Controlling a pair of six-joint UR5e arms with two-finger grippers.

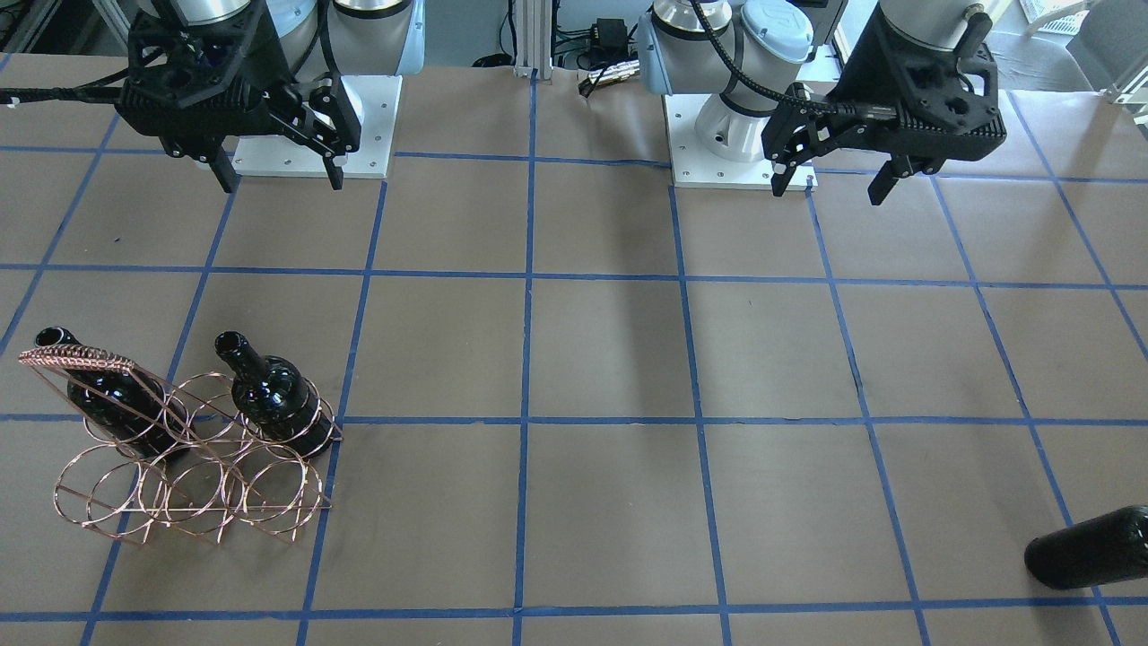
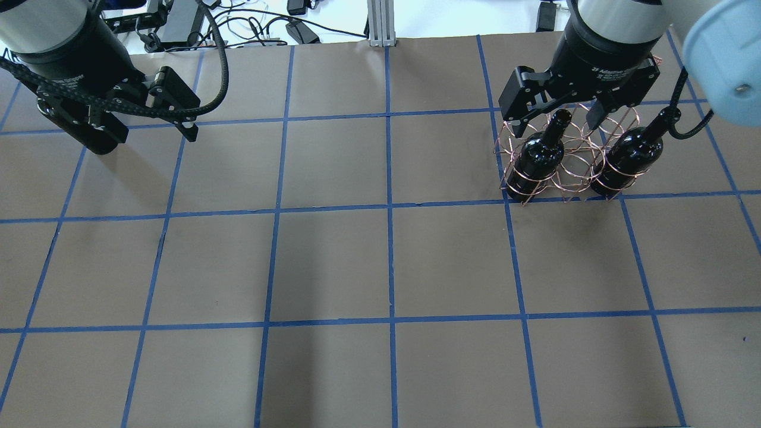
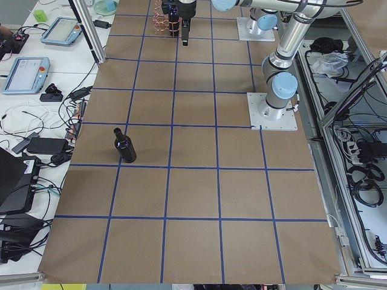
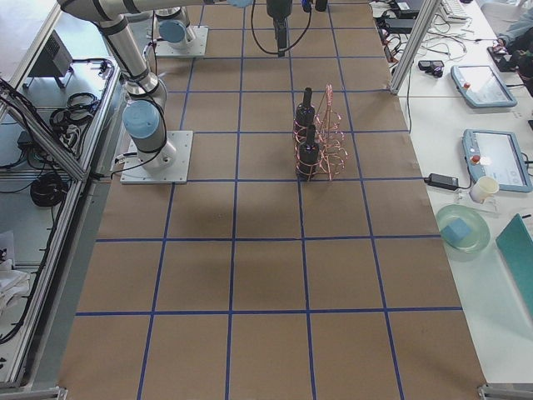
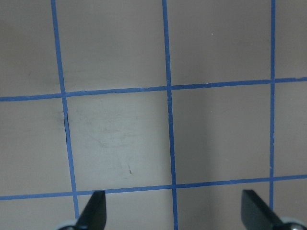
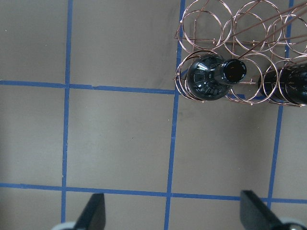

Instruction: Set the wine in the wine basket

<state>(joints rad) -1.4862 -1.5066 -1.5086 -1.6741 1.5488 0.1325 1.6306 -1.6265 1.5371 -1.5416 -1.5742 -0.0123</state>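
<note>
The copper wire wine basket (image 1: 76, 359) stands on the robot's right side of the table. Two black wine bottles stand upright in its rings, one (image 1: 269, 395) and another (image 1: 121, 399). A third bottle (image 3: 125, 148) stands alone far off on the robot's left side, near the operators' edge, and shows partly as a black bottle (image 1: 1090, 547). My right gripper (image 1: 282, 179) hangs open and empty high above the table; in the right wrist view the bottles (image 6: 211, 79) lie up and to the right of it. My left gripper (image 1: 830, 188) is open too, over bare table (image 5: 120, 139).
Brown paper with blue tape grid lines covers the table. Both arm bases (image 1: 314, 126) are bolted at the robot's edge. Tablets, cables and a cup (image 4: 483, 187) lie on side benches beyond the table's operator edge.
</note>
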